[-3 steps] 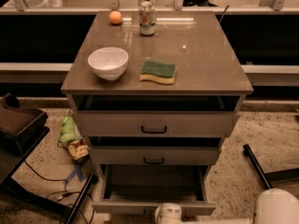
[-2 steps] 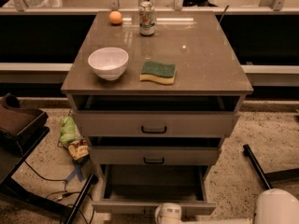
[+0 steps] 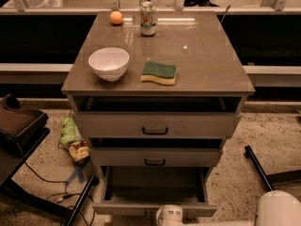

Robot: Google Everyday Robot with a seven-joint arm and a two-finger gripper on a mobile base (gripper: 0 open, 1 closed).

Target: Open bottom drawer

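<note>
The grey-beige cabinet [image 3: 157,65] has three drawers. The bottom drawer [image 3: 155,185] is pulled far out, showing its plain grey inside; its front panel [image 3: 127,208] lies at the lower edge of the view. The handle is hidden behind the gripper. My white gripper [image 3: 169,215] sits right at the centre of that front panel, at the bottom of the view, with the white arm [image 3: 277,211] at the lower right. The top drawer [image 3: 155,125] and middle drawer [image 3: 155,157] stand slightly out, each with a black bar handle.
On the cabinet top stand a white bowl [image 3: 108,63], a green-yellow sponge [image 3: 159,73], a can [image 3: 147,18] and an orange [image 3: 116,17]. Snack bags [image 3: 71,138] and cables lie on the floor at left, beside a dark stand [image 3: 19,126]. A black bar [image 3: 256,166] lies at right.
</note>
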